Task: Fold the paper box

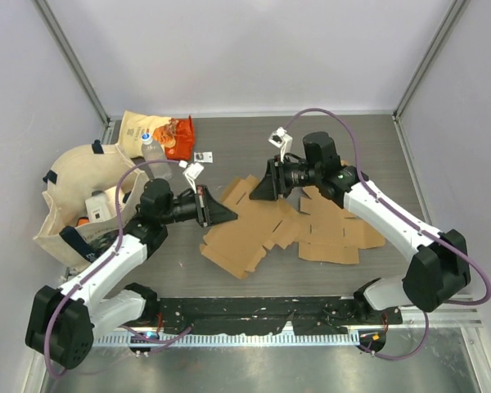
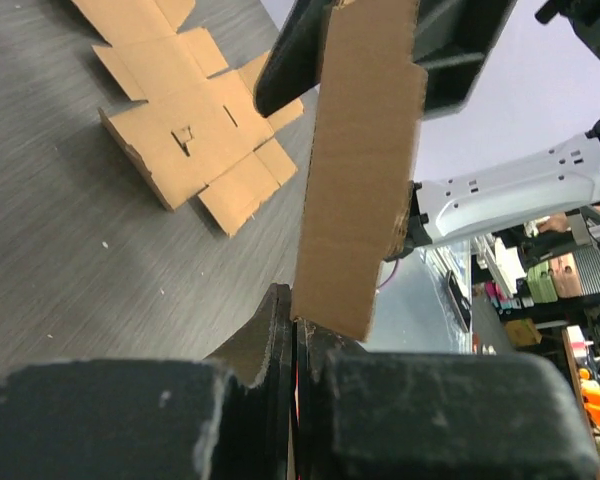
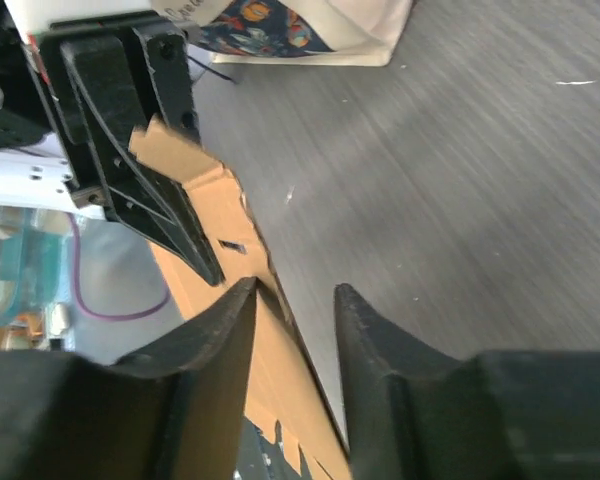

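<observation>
We see the left gripper (image 1: 219, 213) clenched on the left edge of a flat, brown, die-cut cardboard box blank (image 1: 247, 239). The blank is held up above the middle of the dark grey wood-grain desk (image 1: 327, 135), between the two arms. In the left wrist view the jaws are pressed together on the base of a narrow flap (image 2: 365, 170), which stands up and away from the camera, off the desk surface. The right gripper (image 1: 259, 187) sits at the far edge of the same box blank, opposite the left one. In the right wrist view its black fingers (image 3: 220, 335) are spread apart. The raised cardboard edge runs between them, close against one finger and clear of the other, so we read this gripper as released and straddling the edge rather than clamping it. A second flat brown cardboard blank (image 1: 340, 242) lies on the desk under the right arm, and its left side is partly hidden by the first. At the left edge of the desk a cream canvas tote bag (image 1: 69, 184) stands open. An orange and cream snack bag (image 1: 151, 131) lies behind it, near the back wall.
</observation>
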